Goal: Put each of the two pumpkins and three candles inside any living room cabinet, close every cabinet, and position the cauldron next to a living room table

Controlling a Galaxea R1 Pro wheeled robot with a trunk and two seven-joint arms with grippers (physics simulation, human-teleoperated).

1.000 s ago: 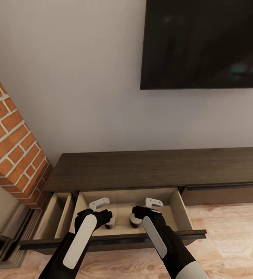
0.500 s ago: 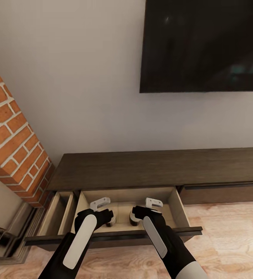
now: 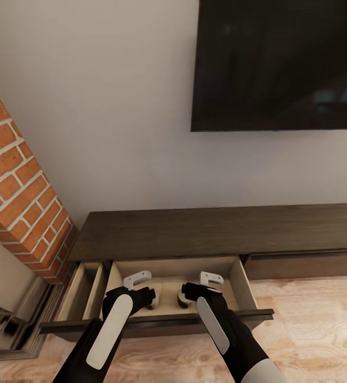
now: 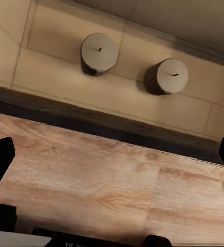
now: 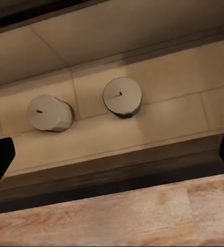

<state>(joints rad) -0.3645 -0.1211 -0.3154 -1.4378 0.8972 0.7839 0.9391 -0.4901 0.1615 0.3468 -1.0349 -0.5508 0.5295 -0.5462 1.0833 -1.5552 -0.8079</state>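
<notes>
With both candles [image 4: 99, 51] [image 4: 169, 76] resting in the open cabinet [image 3: 216, 234] drawer, left end effector [image 3: 141, 290] and right end effector [image 3: 197, 287] hang open and empty.

- Open drawer [image 3: 231, 266] of the cabinet [image 3: 216, 231] is clear from above, nothing covering it.
- Two candles [image 4: 98, 51] [image 4: 169, 75] sit mid-floor inside, small gap between them, bare beige floor all round.
- Dark drawer front [image 3: 162, 323] is the lip to clear.
- Brick fireplace [image 3: 19, 191] crowds the left end.
</notes>
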